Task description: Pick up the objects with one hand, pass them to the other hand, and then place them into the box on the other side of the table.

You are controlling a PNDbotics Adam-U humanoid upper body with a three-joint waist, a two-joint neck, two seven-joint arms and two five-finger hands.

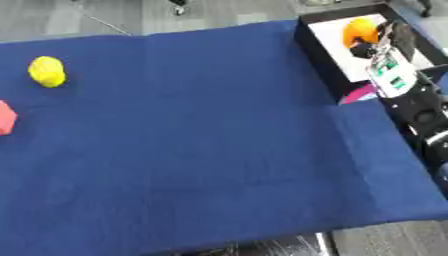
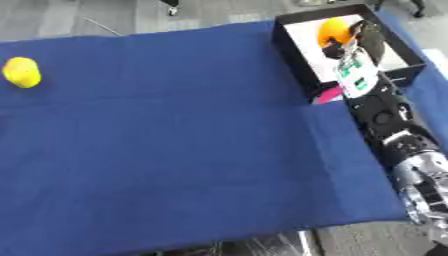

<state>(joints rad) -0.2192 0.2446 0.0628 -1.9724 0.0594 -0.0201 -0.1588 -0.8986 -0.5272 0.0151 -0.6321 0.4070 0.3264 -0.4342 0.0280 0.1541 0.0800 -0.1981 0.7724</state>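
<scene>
Reaching into the box (image 2: 293,47) at the far right of the table, the right hand (image 2: 363,37) sits over the white floor with its fingers curled round an orange object (image 2: 332,29). The orange is on the hand's left, touching the fingers, low over the box floor near the far end; whether it rests on the floor or is carried I cannot tell. It looks rounded, slightly taller than wide, long axis running roughly away from the robot; no clear pointing end can be made out.

Right forearm (image 2: 378,112) runs from the lower right edge up over the near wall of the box. A pink shape (image 2: 328,94) shows just beside the forearm, on its left, at the near wall of the box.

Well apart from the hand, far to its left across the blue cloth (image 1: 192,140): a yellow object (image 1: 47,71), rounded, long axis roughly near-to-far, and a red object (image 1: 5,117) at the left edge, cut off by the frame.

Left hand does not show in either view.
</scene>
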